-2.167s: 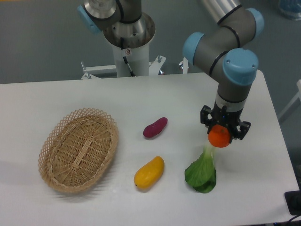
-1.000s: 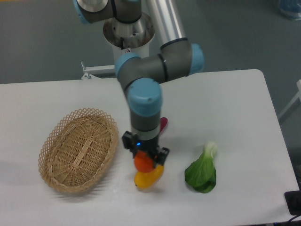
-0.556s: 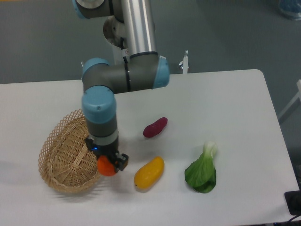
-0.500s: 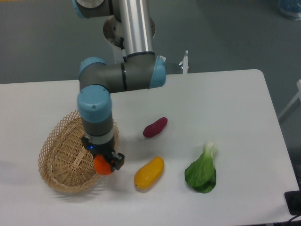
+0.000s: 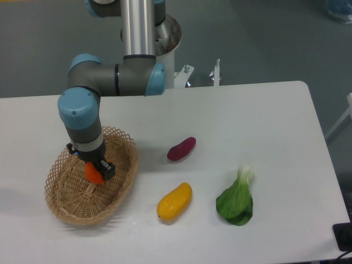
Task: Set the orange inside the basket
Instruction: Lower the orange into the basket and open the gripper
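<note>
Camera view from above and in front of the table (image 5: 264, 110): no brand, label or writing can be read anywhere on the arm or the items.

One arm (image 5: 115, 80) reaches out from its pedestal, a grey horizontal link with blue joint caps bending into a wrist that points straight down over the basket (image 5: 61, 208). At the bottom of the wrist the claw (image 5: 94, 172) is closed narrowly around the orange (image 5: 93, 173), whose bright skin shows between the dark fingers. Fruit and claw sit inside the basket's outline, over its woven floor; whether the orange touches the weave cannot be told.

Counted: one orange, one basket, one purple sweet potato (image 5: 181, 148), one yellow mango-like fruit (image 5: 174, 202) and one leafy green vegetable (image 5: 236, 201).

The sweet potato lies well off to the right of the claw and slightly farther back. The yellow fruit lies to the right of the claw and nearer the front edge, just beyond the basket's rim. The leafy green lies farthest right of the claw, its pale stem pointing back.
</note>
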Controlling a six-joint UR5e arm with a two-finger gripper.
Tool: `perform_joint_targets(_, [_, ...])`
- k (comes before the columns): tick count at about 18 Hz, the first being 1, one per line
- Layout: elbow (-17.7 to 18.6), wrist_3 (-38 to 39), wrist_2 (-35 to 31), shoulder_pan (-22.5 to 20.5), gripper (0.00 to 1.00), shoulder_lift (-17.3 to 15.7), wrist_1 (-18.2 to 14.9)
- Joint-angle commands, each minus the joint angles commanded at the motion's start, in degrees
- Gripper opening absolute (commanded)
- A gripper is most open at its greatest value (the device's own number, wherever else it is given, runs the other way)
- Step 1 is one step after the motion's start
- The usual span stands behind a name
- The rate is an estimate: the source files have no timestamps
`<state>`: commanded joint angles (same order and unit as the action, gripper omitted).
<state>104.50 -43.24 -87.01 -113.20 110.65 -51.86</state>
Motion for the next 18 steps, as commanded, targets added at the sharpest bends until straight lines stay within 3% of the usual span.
perform_joint_targets(2, [0.5,0.1,-0.8,0.0,0.64,0.4,0.0])
perform_joint_targets(4, [0.7,-0.1,-2.5,0.0,1.0,0.4,0.2])
perform_joint_targets(9, [0.6,0.8,-3.3,-0.2,1.0,-0.5,2.7])
perform_joint_targets(13, [3.0,0.7,-4.9,-2.1,1.0,-1.9,8.8])
perform_joint_targets(18, [1.9,4.0,-11.9,-6.1,1.0,-3.5,8.6])
